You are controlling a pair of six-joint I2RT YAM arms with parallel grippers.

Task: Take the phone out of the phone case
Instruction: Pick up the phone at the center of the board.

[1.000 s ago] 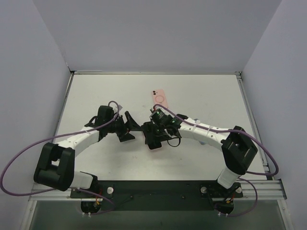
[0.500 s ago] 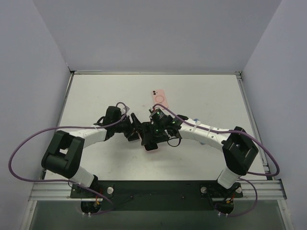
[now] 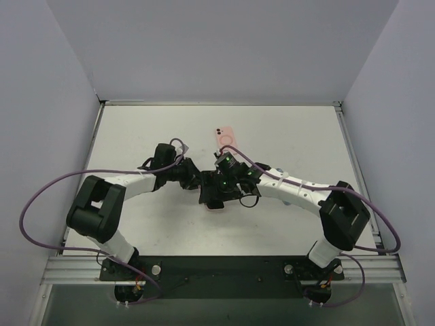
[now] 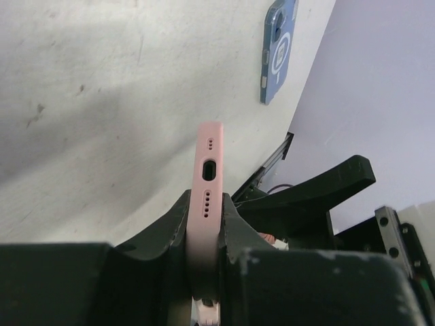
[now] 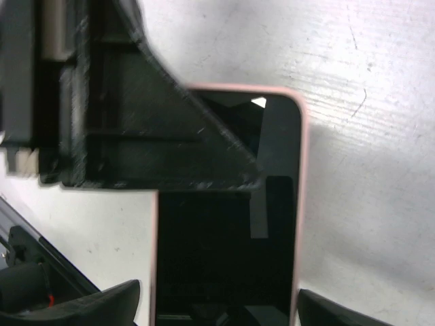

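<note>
The phone (image 5: 224, 258) has a dark screen and sits in a pink phone case (image 4: 209, 149), which is mostly hidden under the two grippers in the top view (image 3: 217, 206). My left gripper (image 4: 207, 204) is shut on the case's front and back near its charging-port end, and one of its fingers (image 5: 136, 136) covers a corner of the screen. My right gripper (image 5: 217, 299) is open. Its tips straddle the case's long sides, the right one close to the pink rim (image 5: 300, 204) and the left one apart from it.
Another pink case or phone (image 3: 226, 139) with a ring mark lies back-up just beyond the grippers. A blue one (image 4: 279, 51) lies on the white table (image 3: 136, 136) near the right wall. Walls enclose the table on three sides.
My left arm has swung right to the phone and its jaws have shut on the pink case. The right gripper's jaws have widened a little around it.
</note>
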